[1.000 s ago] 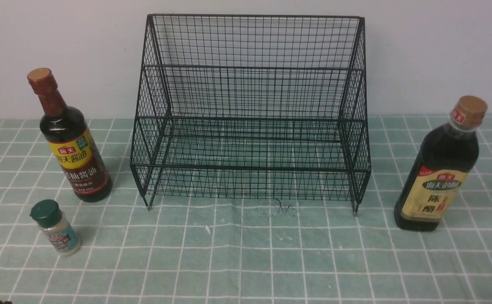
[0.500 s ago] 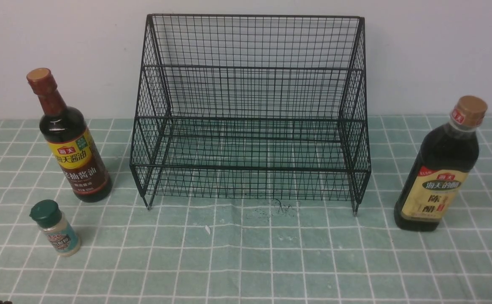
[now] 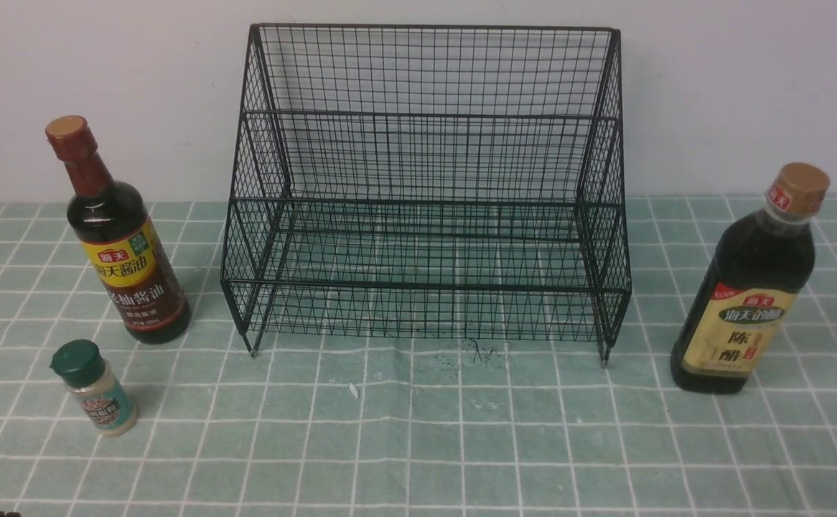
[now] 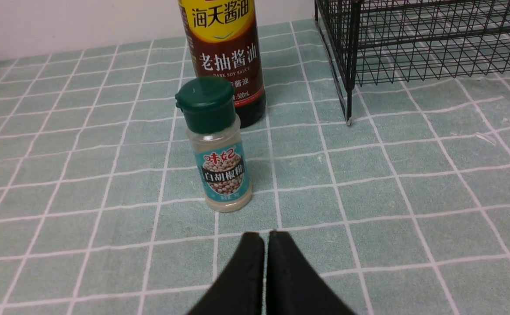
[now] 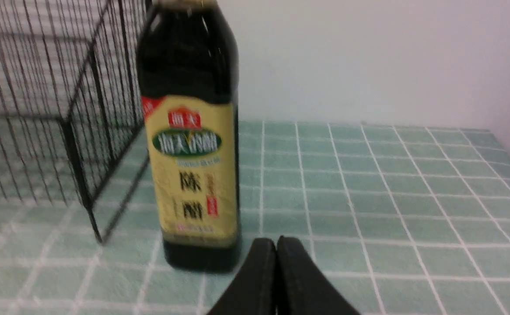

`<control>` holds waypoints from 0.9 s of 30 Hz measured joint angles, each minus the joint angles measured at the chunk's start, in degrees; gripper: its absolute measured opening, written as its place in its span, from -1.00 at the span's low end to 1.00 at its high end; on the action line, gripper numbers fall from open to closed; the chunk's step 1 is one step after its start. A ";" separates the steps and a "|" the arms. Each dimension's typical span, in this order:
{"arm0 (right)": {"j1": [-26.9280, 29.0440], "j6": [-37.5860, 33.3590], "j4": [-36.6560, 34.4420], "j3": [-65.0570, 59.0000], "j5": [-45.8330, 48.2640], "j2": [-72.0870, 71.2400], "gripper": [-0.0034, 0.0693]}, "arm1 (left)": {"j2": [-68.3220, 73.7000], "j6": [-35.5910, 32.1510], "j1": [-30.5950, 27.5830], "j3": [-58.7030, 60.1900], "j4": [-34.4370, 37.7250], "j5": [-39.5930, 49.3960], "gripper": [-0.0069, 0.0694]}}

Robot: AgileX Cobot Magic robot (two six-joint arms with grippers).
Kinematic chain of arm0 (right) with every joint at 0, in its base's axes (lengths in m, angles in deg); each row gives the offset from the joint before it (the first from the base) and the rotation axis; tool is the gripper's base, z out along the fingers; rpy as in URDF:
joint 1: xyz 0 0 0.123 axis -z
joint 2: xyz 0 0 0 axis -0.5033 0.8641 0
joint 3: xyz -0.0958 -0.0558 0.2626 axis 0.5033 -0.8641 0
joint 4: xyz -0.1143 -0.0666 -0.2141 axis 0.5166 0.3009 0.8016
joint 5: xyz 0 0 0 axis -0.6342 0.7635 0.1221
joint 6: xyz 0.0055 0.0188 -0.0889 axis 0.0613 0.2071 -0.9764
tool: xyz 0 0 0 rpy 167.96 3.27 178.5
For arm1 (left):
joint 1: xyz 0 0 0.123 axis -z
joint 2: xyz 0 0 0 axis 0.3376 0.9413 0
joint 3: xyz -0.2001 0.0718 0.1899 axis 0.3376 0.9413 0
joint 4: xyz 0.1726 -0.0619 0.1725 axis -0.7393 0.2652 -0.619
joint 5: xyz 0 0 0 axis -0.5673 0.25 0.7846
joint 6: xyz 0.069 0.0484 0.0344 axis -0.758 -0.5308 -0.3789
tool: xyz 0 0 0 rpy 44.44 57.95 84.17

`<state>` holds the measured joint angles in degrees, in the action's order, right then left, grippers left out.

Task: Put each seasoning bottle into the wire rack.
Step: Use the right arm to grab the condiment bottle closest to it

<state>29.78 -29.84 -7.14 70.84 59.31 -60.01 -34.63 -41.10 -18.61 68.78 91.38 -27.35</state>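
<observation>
Soy bottle (image 3: 120,244) and shaker (image 3: 95,391) stood left of wire rack (image 3: 426,194), vinegar bottle (image 3: 745,301) right; all upright, caps up. Green checked cloth (image 3: 418,445), white wall (image 3: 103,72) behind rack. Left gripper (image 4: 265,236) and right gripper (image 5: 276,243) were closed, empty.

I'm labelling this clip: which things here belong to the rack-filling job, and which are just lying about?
Job: tall soy sauce bottle, vinegar bottle, green-capped shaker, wire rack.
Lying about: white scrap, dark thread on the cloth.

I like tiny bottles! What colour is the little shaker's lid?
Dark green. The shaker shows best in the left wrist view.
</observation>
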 joint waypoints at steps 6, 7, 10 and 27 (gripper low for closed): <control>0.00 6.96 -11.37 0.00 -12.30 0.00 -0.95 | 0.00 0.00 0.00 0.00 0.00 0.00 -0.83; 0.00 7.89 -13.10 0.00 -15.06 0.00 -0.95 | 0.00 0.00 0.00 0.00 0.00 0.00 -0.83; 0.00 8.50 -14.61 0.00 -18.83 0.00 -0.95 | 0.00 0.00 0.00 0.00 0.00 0.00 -0.83; 0.00 18.59 -2.73 28.77 0.26 12.00 -0.95 | 0.00 0.00 0.00 0.00 0.00 0.00 -0.83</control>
<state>29.78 -11.24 -9.88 99.61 59.57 -48.01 -34.63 -41.10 -18.61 68.78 91.38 -27.35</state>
